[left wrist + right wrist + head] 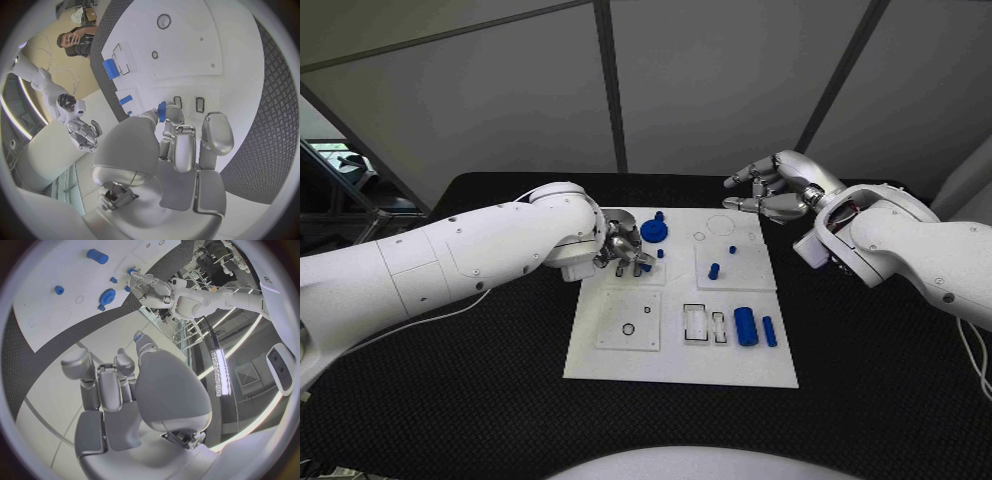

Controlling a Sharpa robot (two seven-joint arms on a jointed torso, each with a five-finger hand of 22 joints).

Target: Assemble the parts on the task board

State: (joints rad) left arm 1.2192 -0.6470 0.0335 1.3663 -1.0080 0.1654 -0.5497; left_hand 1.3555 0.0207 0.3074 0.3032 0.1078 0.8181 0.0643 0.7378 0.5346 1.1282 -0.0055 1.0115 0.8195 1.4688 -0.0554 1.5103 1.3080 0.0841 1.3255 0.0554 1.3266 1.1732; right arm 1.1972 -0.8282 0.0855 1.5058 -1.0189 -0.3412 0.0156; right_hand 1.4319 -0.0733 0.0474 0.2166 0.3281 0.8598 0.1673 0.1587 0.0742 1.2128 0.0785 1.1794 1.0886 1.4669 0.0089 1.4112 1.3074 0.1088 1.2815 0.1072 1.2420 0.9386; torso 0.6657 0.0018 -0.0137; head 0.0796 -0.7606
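The left hand (623, 247) pinches a small blue part (162, 111) over the task board's (678, 368) ten o'clock corner, beside the blue gear (655, 232). The right hand (773, 190) hovers off its one o'clock edge, fingers curled, holding nothing visible.

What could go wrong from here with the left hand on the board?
1. The left hand seems to pinch a small blue part at the fingertips; a shallow hold could let it slip or tilt.
2. It sits right beside the blue gear and a small peg; a sideways move might knock them.
3. The right hand hovers off the board's far edge, so nothing steadies the board if the left hand pushes.
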